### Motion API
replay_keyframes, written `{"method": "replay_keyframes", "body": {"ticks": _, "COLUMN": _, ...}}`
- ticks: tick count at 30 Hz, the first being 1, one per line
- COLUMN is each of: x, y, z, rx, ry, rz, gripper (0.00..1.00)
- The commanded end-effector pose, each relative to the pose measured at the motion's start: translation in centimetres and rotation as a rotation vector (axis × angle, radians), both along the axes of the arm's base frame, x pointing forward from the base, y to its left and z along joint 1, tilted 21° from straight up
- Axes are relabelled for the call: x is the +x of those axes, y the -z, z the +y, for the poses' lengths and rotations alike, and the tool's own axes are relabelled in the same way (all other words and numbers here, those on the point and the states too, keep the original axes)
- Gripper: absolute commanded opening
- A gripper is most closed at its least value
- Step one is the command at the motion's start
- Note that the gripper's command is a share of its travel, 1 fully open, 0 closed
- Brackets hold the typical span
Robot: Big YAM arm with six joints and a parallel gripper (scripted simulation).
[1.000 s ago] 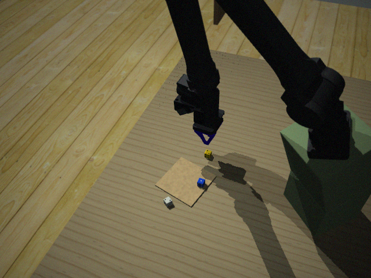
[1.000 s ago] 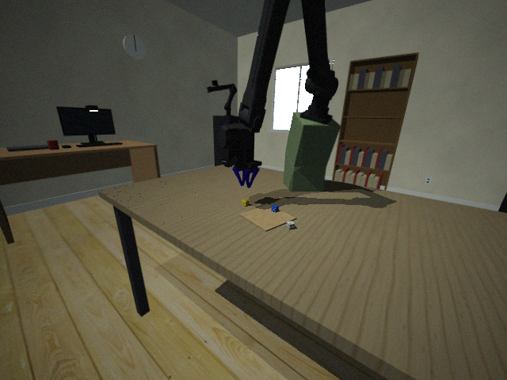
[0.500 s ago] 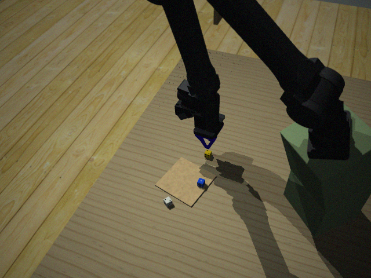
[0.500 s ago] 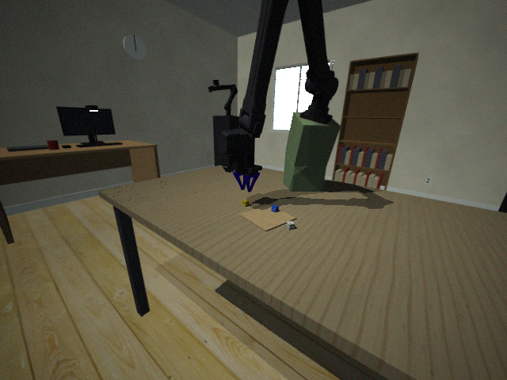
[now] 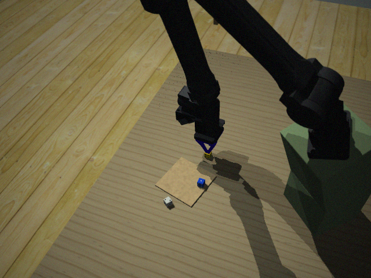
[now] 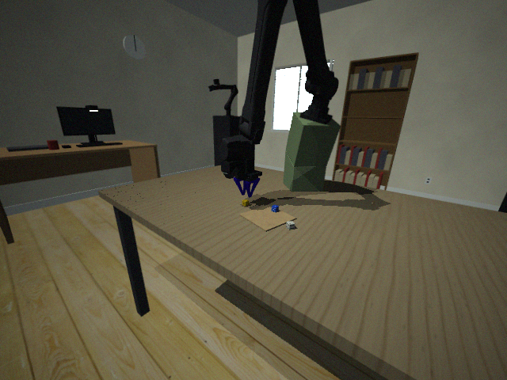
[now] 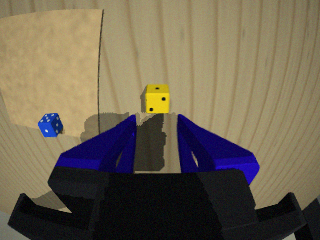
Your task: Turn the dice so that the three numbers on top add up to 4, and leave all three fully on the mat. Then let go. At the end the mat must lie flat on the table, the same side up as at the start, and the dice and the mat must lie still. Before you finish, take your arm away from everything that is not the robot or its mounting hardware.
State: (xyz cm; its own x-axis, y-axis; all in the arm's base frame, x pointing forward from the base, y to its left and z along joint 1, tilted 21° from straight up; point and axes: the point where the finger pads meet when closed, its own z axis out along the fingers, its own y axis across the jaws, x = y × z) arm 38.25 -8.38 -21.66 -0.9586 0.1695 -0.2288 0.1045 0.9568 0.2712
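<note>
A tan mat (image 5: 184,180) lies flat on the table. A blue die (image 5: 200,182) sits on the mat near its right edge. A white die (image 5: 167,201) lies on the table just off the mat's near-left edge. A yellow die (image 5: 207,155) lies on the table just beyond the mat's far-right edge. My gripper (image 5: 206,149) hangs right above the yellow die, partly open, with nothing between its blue fingers. In the wrist view the yellow die (image 7: 156,99) sits just ahead of the fingertips, with the blue die (image 7: 50,126) and the mat (image 7: 50,87) to the left.
The green block (image 5: 326,179) that carries the arm stands at the table's right side. The table's left edge runs close to the mat's side. A desk with a monitor (image 6: 85,123) and a bookshelf (image 6: 375,118) stand far off.
</note>
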Motion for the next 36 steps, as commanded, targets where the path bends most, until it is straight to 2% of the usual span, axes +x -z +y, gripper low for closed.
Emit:
{"method": "replay_keyframes", "body": {"ticks": 1, "x": 1.04, "y": 0.19, "z": 0.13, "rx": -0.008, "ry": 0.006, "rz": -0.02, "gripper": 0.34}}
{"method": "replay_keyframes", "body": {"ticks": 8, "x": 1.07, "y": 0.76, "z": 0.22, "rx": -0.007, "ry": 0.008, "rz": -0.018, "gripper": 0.34}}
{"method": "replay_keyframes", "body": {"ticks": 11, "x": 1.76, "y": 0.19, "z": -0.07, "rx": -0.014, "ry": 0.01, "rz": -0.036, "gripper": 0.34}}
{"method": "replay_keyframes", "body": {"ticks": 18, "x": 1.19, "y": 0.74, "z": 0.25, "rx": -0.008, "ry": 0.007, "rz": -0.021, "gripper": 0.34}}
{"method": "replay_keyframes", "body": {"ticks": 36, "x": 1.3, "y": 0.6, "z": 0.14, "rx": -0.009, "ry": 0.009, "rz": -0.025, "gripper": 0.34}}
